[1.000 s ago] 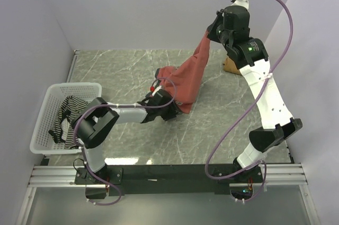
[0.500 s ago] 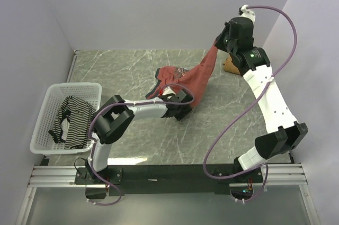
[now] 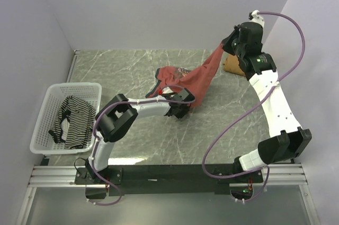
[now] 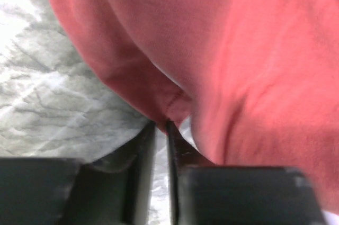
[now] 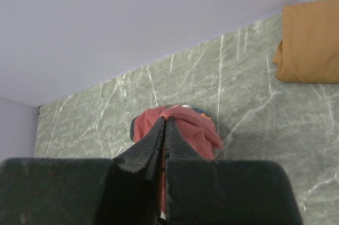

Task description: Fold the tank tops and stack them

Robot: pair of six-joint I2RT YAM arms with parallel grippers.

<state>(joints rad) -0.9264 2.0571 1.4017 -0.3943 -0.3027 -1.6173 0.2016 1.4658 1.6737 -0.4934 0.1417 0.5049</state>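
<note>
The rust-red tank top [image 3: 198, 79] hangs stretched between both grippers, and its bulk trails on the table. High at the back right, my right gripper [image 3: 226, 44] is shut on its upper corner; the right wrist view shows the red cloth [image 5: 196, 129] falling from the closed tips of that gripper [image 5: 165, 120]. Low on the table, my left gripper [image 3: 180, 111] sits at the lower hem. In the left wrist view its jaws [image 4: 161, 124] are nearly together, pinching a fold of the red cloth [image 4: 238, 66]. The folded tan top [image 5: 310, 42] lies at the back right. The striped top [image 3: 71, 116] is in the basket.
A white mesh basket [image 3: 79, 84] stands at the table's left edge. The tan top [image 3: 231, 66] is partly hidden behind the right arm. Walls close off the back and both sides. A purple cable loops from the right arm down over the front right.
The right gripper carried the red top's corner to the right. The left gripper slid right along the table to the hem, and its jaws narrowed onto the cloth.
</note>
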